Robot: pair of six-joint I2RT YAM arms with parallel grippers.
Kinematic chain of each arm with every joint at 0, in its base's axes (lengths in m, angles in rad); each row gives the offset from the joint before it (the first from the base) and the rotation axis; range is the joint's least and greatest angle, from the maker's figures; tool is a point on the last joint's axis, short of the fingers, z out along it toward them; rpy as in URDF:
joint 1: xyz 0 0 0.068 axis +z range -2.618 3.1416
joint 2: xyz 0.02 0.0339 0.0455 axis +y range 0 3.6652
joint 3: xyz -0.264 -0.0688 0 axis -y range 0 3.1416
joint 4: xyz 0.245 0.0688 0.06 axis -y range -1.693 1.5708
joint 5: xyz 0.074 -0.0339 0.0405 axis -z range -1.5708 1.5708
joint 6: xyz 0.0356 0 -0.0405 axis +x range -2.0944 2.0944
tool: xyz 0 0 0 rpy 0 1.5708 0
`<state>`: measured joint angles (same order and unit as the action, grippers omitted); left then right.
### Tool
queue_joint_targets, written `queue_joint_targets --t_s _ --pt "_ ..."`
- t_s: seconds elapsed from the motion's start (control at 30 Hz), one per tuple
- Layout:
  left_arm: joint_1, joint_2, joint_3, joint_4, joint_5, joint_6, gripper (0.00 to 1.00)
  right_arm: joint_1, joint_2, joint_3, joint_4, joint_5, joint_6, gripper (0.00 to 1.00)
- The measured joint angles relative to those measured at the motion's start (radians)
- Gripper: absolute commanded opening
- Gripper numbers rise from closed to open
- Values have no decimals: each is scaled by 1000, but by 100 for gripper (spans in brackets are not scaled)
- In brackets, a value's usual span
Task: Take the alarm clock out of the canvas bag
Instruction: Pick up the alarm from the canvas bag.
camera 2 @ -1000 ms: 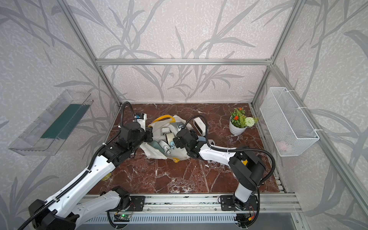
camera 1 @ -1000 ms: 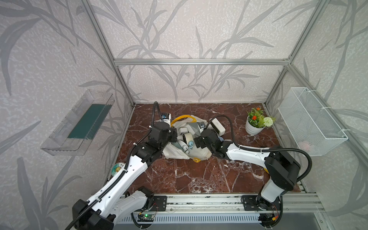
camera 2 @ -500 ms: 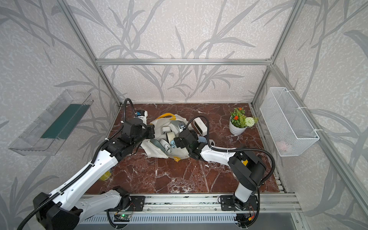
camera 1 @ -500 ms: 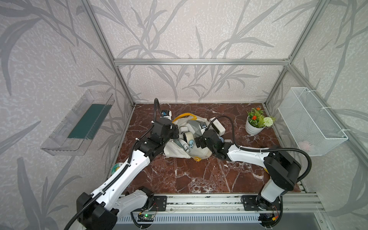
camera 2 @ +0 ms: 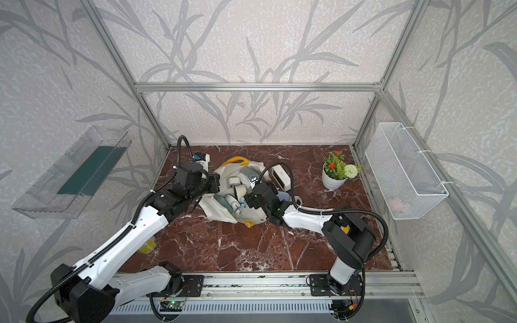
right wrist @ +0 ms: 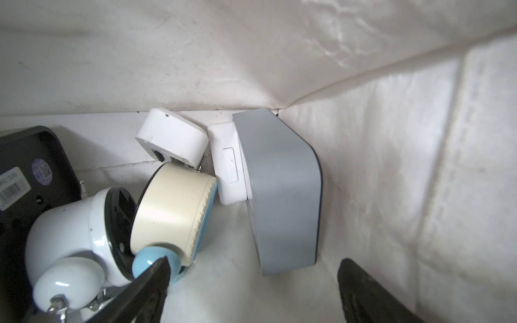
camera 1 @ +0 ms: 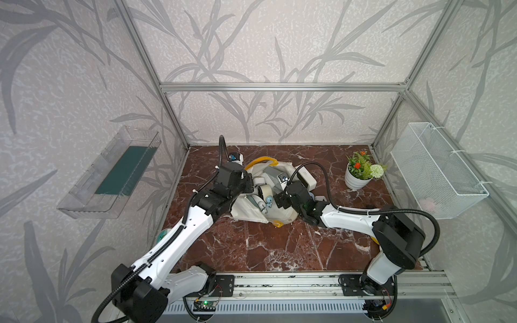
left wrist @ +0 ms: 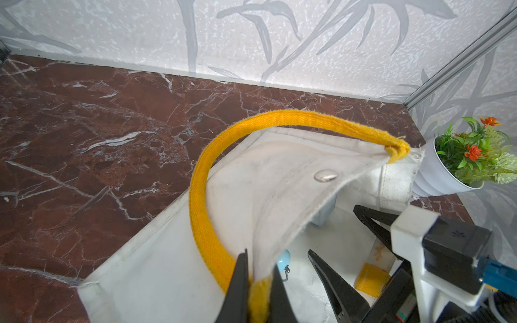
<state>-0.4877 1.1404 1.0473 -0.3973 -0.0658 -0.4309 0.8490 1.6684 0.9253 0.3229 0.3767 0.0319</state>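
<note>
five or so clock-like things crowd the far corner of the canvas bag [camera 1: 253,215], which lies slumped on the marble table [camera 1: 251,246] with its mouth propped open. the left gripper [left wrist: 257,290] is pinched tight on the yellow handle [left wrist: 201,195] at the rim, lifting the upper flap so the inside shows. the right gripper [right wrist: 253,268] is inside the bag with its jaws spread wide and nothing between them yet; one fingertip [right wrist: 156,279] is in front of the blue knob of the cream round alarm clock [right wrist: 170,207], the other sits near the cloth wall. a grey boxy clock [right wrist: 282,195] stands in the corner just beyond the gap, a small white cube [right wrist: 173,137] and a pale twin-bell clock [right wrist: 64,223] press against the cream one, and a black unit [right wrist: 28,167] lies at the edge. which clock is meant i cannot tell. the step looks like lining up a grasp. to do it well, hold the flap high and steady, shift the open jaws until they straddle one hard body squarely rather than a knob, keep the outer finger clear of the cloth, close firmly, then draw straight back through the mouth, since the neighbours lean together and may tumble.
</note>
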Motion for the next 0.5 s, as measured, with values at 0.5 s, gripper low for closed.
queue_joint_targets --t_s 0.5 --pt "0 0 0 2 124 26 0 -50 132 129 13 4 -103 99"
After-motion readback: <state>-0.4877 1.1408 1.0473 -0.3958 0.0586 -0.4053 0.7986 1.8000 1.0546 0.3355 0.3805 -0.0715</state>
